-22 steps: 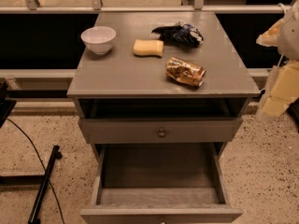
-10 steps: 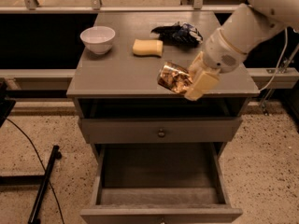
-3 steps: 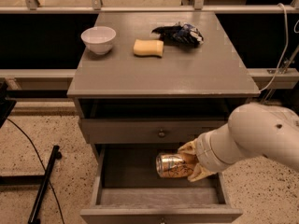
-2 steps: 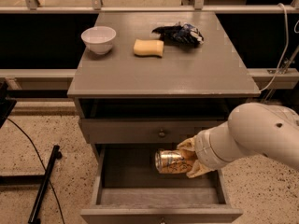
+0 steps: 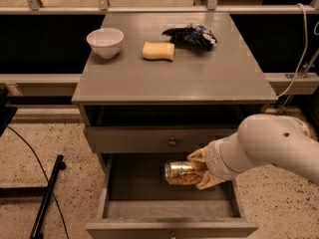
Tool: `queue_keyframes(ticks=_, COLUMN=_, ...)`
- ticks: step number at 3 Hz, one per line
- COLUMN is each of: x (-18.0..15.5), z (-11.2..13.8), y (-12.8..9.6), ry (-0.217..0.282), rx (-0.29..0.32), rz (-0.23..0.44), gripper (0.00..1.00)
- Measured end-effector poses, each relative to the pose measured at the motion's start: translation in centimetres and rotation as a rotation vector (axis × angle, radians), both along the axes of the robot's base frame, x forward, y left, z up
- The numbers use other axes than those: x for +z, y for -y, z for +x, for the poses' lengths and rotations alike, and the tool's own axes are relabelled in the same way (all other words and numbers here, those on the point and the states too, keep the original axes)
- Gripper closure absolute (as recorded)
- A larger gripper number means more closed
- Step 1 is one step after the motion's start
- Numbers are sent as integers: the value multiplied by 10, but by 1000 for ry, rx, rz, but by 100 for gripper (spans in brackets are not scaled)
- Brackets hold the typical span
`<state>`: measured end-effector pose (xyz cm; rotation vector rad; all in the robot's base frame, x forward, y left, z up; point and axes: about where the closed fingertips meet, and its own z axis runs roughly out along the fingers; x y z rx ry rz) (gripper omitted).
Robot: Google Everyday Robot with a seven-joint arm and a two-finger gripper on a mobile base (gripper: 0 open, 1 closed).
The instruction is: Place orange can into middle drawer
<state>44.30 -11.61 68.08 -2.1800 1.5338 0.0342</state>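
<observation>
The orange can [image 5: 180, 173] lies on its side in my gripper [image 5: 198, 171], held over the open middle drawer [image 5: 117, 210], right of its middle and just under the shut drawer front above. The gripper's pale fingers [image 5: 206, 180] are closed around the can's right end. My white arm reaches in from the right. The drawer's grey floor shows to the left of and below the can. I cannot tell whether the can touches the floor.
On the cabinet top [image 5: 199, 78] stand a white bowl [image 5: 105, 42], a pale yellow sponge [image 5: 158, 51] and a dark snack bag [image 5: 192, 35]. A shut drawer front with a small knob [image 5: 172, 143] sits above the open drawer. A black stand [image 5: 46, 196] lies at the left.
The can was lifted off the cabinet top and brought down into the open drawer. In the last second it has shifted slightly left and back, still held.
</observation>
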Motion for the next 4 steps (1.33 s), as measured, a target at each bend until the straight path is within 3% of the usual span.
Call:
queue_keyframes(ticks=1, x=-68, z=13, y=22, ry=-29, rx=-70, rz=2, gripper=100)
queue_keyframes(ticks=2, x=-106, z=19, y=35, ry=-53, rx=-107, rz=4, gripper=100)
queue_keyframes(ticks=3, x=-132, z=20, y=40, ry=-114, rx=-129, rz=106, gripper=100)
queue_keyframes(ticks=4, x=-139, z=20, y=38, ry=-119, rx=-111, rz=120, gripper=100)
